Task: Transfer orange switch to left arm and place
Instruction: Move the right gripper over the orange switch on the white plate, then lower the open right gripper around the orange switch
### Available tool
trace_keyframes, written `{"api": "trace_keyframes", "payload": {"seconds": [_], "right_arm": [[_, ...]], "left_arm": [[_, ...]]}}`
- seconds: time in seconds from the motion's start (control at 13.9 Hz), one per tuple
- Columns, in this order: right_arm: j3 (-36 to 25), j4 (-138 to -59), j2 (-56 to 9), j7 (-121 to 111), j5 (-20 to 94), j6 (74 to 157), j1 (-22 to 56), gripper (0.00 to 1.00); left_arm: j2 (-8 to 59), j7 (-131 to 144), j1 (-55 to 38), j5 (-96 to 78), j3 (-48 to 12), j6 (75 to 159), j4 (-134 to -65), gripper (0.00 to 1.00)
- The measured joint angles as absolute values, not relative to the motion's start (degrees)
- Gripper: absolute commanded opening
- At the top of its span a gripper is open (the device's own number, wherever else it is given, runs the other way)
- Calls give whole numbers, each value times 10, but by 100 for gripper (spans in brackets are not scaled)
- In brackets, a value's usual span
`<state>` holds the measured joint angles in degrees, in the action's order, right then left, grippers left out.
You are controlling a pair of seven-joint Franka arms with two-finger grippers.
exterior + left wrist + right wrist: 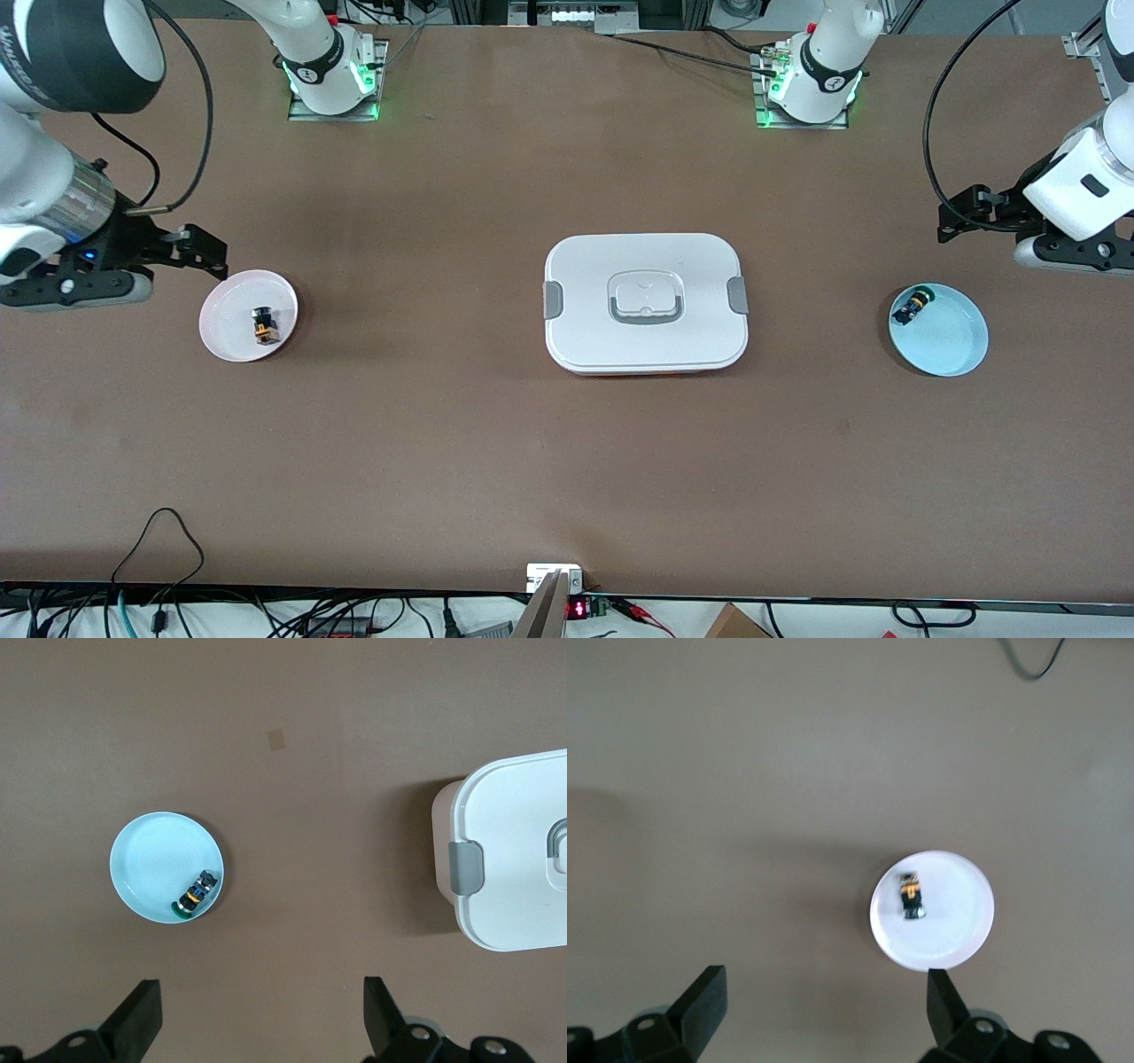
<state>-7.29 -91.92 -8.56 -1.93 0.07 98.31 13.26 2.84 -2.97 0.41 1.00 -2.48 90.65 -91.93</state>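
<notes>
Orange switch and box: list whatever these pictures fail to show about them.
- Orange switch on the pink plate: too small in the front and right wrist views to read any marking.
- Box: contents hidden by its closed lid; the left wrist view cuts it off at the frame edge.
- Right gripper and left gripper: both open, arms partly cut off by the front view's edges.

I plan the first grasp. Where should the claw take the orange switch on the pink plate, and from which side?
Probably from straight above: the orange switch lies on its side in the shallow pink plate. Close the open right claw across its short cylindrical body, near the orange band.
</notes>
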Motion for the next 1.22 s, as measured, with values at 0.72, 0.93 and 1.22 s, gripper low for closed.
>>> {"api": "trace_keyframes", "payload": {"seconds": [0.72, 0.93, 1.22], "right_arm": [[-70, -943, -99, -92, 4, 936, 184, 100], [-72, -949, -102, -141, 4, 945, 184, 100], [-78, -974, -102, -206, 3, 966, 174, 100]], "left_arm": [[28, -30, 4, 10, -25, 906, -919, 100], [28, -30, 5, 10, -25, 906, -919, 100], [28, -30, 5, 10, -25, 906, -919, 100]]}}
